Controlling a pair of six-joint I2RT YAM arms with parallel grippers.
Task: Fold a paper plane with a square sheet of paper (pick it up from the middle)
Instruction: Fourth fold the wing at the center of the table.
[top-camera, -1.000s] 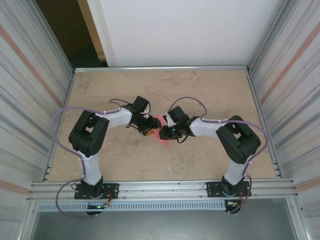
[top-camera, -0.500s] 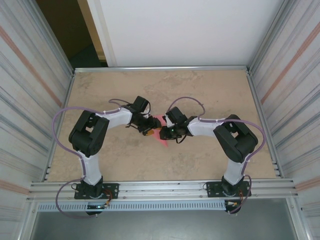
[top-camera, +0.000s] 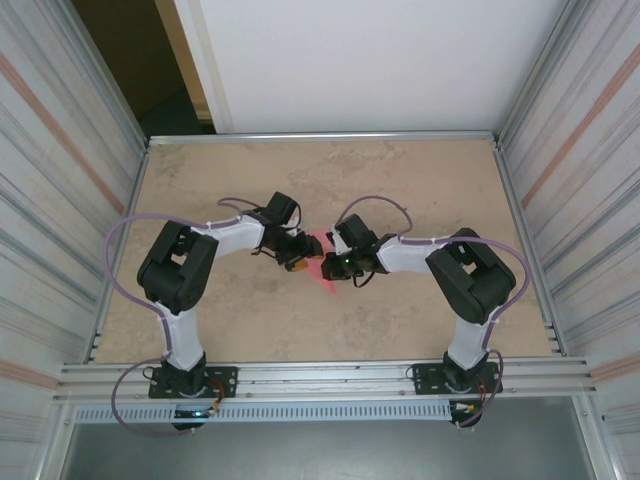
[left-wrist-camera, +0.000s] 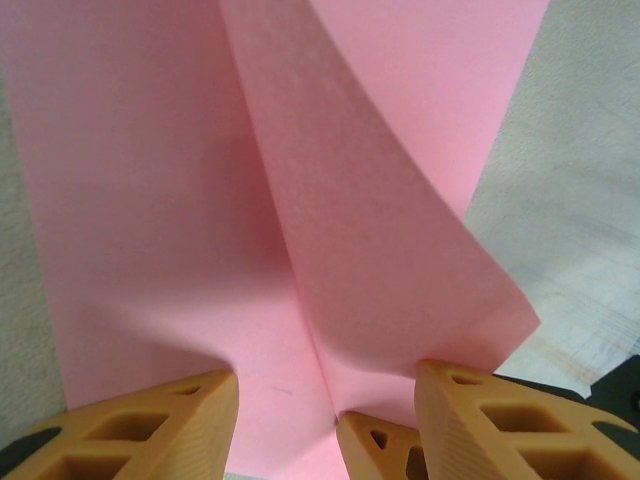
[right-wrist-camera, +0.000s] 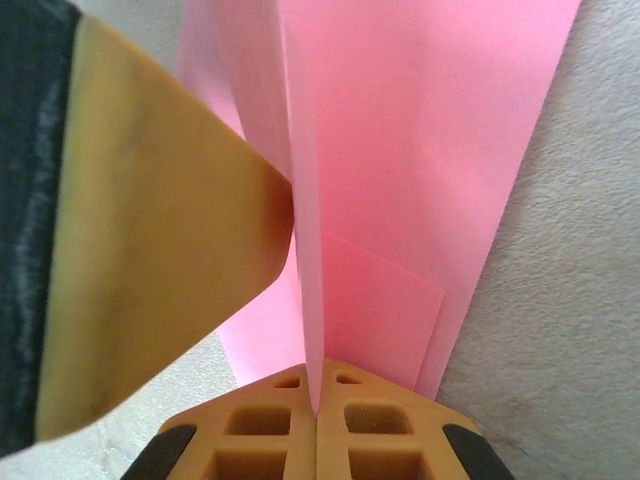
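Observation:
The pink-red sheet of paper (top-camera: 327, 286) lies at the table's middle between both grippers, folded into a narrow, layered shape with straight creases (right-wrist-camera: 420, 150). A central fold of it stands upright (right-wrist-camera: 303, 200). My right gripper (right-wrist-camera: 317, 398) is shut on the near end of that upright fold. My left gripper (left-wrist-camera: 325, 425) stands open astride the paper (left-wrist-camera: 150, 200), one finger on each side, with a raised flap (left-wrist-camera: 400, 260) leaning on its right finger (left-wrist-camera: 500, 420). The right gripper's tip (left-wrist-camera: 385, 450) shows between the left fingers. The left gripper's finger (right-wrist-camera: 150, 220) looms beside the fold.
The tan table (top-camera: 400, 180) is walled by ribbed metal panels left and right (top-camera: 60, 150) and a white board at the back (top-camera: 380, 60). A metal rail (top-camera: 320, 380) runs along the near edge by the arm bases.
The right gripper's jaws have closed onto the upright fold, and its arm has barely moved. The left arm and gripper have stayed put.

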